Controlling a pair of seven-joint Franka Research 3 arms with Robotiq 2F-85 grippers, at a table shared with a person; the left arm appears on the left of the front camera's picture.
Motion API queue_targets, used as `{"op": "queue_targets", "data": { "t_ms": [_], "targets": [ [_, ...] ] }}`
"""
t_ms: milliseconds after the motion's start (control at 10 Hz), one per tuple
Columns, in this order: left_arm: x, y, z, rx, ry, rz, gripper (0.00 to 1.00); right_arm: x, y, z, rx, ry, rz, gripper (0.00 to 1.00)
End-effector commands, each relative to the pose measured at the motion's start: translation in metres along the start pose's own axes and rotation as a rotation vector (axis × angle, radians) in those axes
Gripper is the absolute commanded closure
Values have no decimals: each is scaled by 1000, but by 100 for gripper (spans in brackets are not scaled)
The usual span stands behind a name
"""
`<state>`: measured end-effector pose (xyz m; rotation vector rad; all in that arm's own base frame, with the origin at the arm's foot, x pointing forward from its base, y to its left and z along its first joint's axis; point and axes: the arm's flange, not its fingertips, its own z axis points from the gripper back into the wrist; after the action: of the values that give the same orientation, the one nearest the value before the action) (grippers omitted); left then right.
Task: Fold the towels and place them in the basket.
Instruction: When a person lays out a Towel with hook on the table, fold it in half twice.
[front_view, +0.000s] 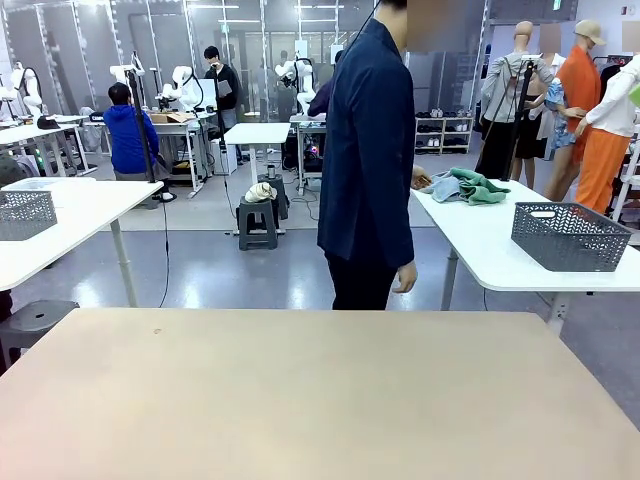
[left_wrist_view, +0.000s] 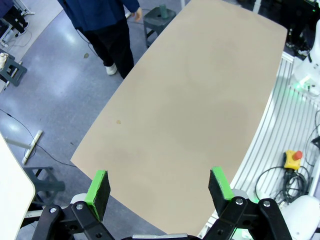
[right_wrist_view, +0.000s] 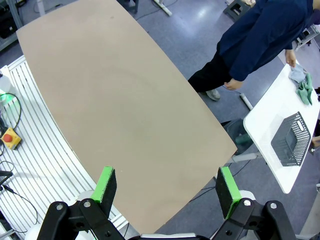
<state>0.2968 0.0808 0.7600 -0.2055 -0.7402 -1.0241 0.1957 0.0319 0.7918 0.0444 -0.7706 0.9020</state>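
Note:
A crumpled heap of blue-grey and green towels (front_view: 472, 186) lies on a white side table (front_view: 480, 245) behind and to the right of my beige table (front_view: 300, 390); the towels (right_wrist_view: 303, 90) appear again in the right wrist view. The dark grey latticed basket (front_view: 570, 236) stands on that same side table, nearer its front; the basket (right_wrist_view: 291, 140) is empty as far as I can see. A person in a dark blue jacket (front_view: 368, 150) stands at my table's far edge, one hand at the towels. My left gripper (left_wrist_view: 160, 192) hangs open above the bare tabletop. My right gripper (right_wrist_view: 167, 187) is open too, nothing between its fingers.
Another grey mesh basket (front_view: 25, 214) sits on a white table at the left. A red-and-yellow stop button (left_wrist_view: 293, 159) and cables lie on the ribbed base beside my table. A stool (front_view: 30, 322) stands by the left corner.

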Motion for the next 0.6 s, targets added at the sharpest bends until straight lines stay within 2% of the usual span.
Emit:
{"op": "queue_targets", "data": {
  "t_ms": [0, 500],
  "targets": [
    [0, 0, 0, -1, -1, -7, 0, 0, 0, 0, 3, -2, 3, 0],
    [0, 0, 0, -1, -1, -7, 0, 0, 0, 0, 3, -2, 3, 0]
  ]
}}
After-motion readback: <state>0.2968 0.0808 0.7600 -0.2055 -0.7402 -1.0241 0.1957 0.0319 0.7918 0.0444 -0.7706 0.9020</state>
